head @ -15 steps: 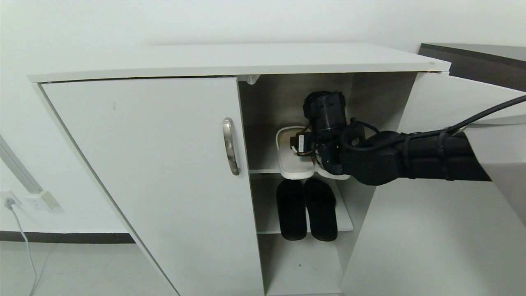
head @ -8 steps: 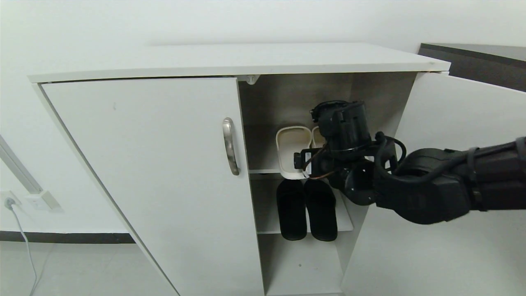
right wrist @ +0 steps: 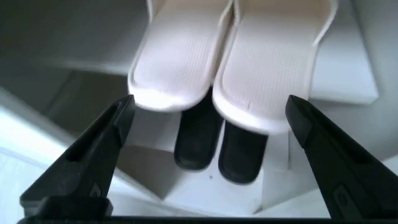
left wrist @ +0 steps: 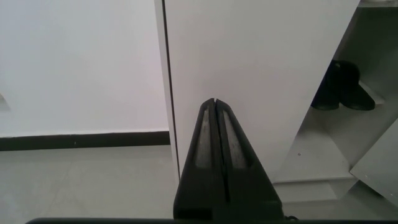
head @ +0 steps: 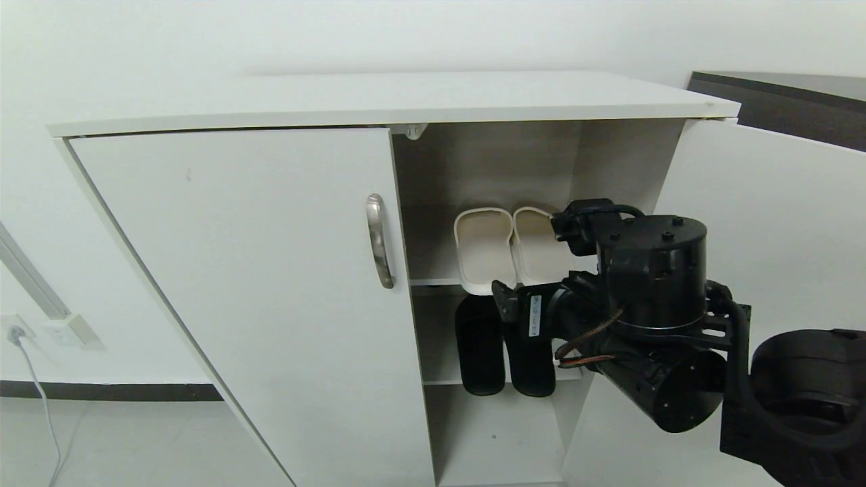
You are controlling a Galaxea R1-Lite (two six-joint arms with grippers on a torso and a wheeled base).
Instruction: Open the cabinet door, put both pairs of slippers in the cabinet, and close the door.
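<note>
The white cabinet (head: pixel 406 98) has its right door (head: pixel 764 203) swung open and its left door (head: pixel 237 270) closed. A white pair of slippers (head: pixel 504 250) lies on the upper shelf, toes hanging over the edge. Below them a black pair (head: pixel 504 352) sits on the lower shelf. My right arm (head: pixel 649 304) is in front of the opening, outside the cabinet. Its gripper (right wrist: pixel 208 115) is open and empty, facing both pairs (right wrist: pixel 230 68). My left gripper (left wrist: pixel 214 102) is shut with nothing in it, low down in front of the closed left door (left wrist: pixel 249 56).
The closed door carries a metal handle (head: pixel 379 240). A wall socket with a cable (head: pixel 17 335) is at the lower left, by the floor. A dark-edged counter (head: pixel 778 91) stands behind the open door. The cabinet's bottom compartment (head: pixel 497 439) holds nothing.
My right arm has pulled back out of the cabinet, toward me. The white slippers stay on the upper shelf.
</note>
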